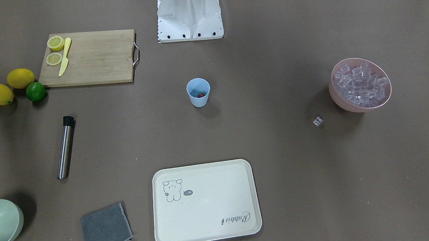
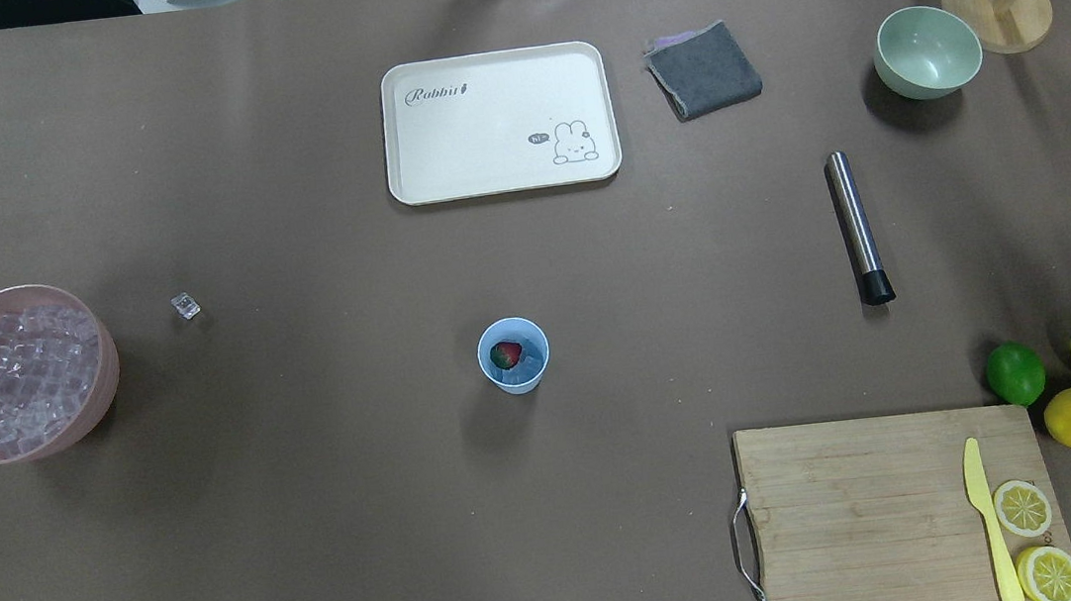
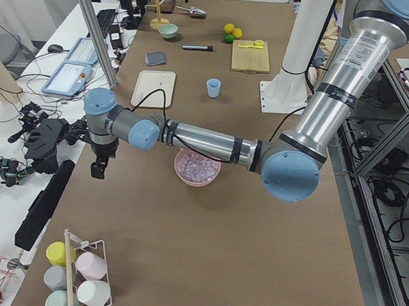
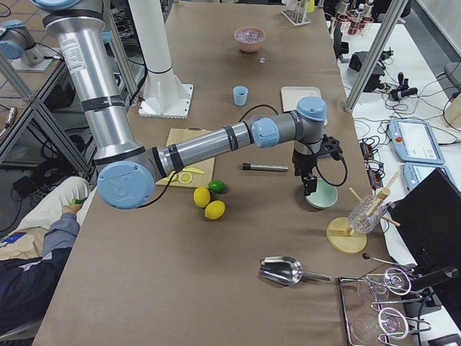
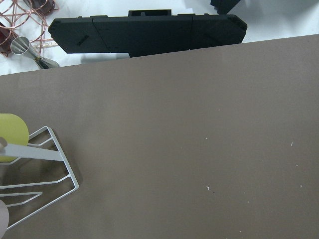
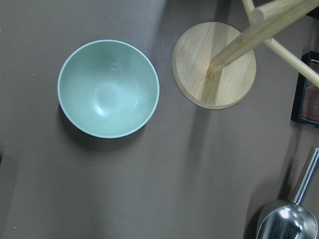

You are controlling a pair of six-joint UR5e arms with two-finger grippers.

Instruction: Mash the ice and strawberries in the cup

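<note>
Overhead view: ice (image 2: 7, 381) fills the pink bowl (image 2: 110, 370) at 9 o'clock of the cup (image 2: 516, 382), which stands mid-desk (image 2: 316, 483) holding the strawberry (image 2: 505, 354), perhaps ice too. Muddler (image 2: 858, 229) lies unused at 3 o'clock; mashing remains. Left tool (image 3: 97, 169), right tool (image 4: 310, 186): whether spread or pressed together, cannot tell.

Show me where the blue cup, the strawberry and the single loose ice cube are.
blue cup (image 2: 517, 388): overhead view, near side of its outer wall.
strawberry (image 2: 505, 353): overhead view, its red flesh.
loose ice cube (image 2: 186, 305): overhead view, its middle.
</note>
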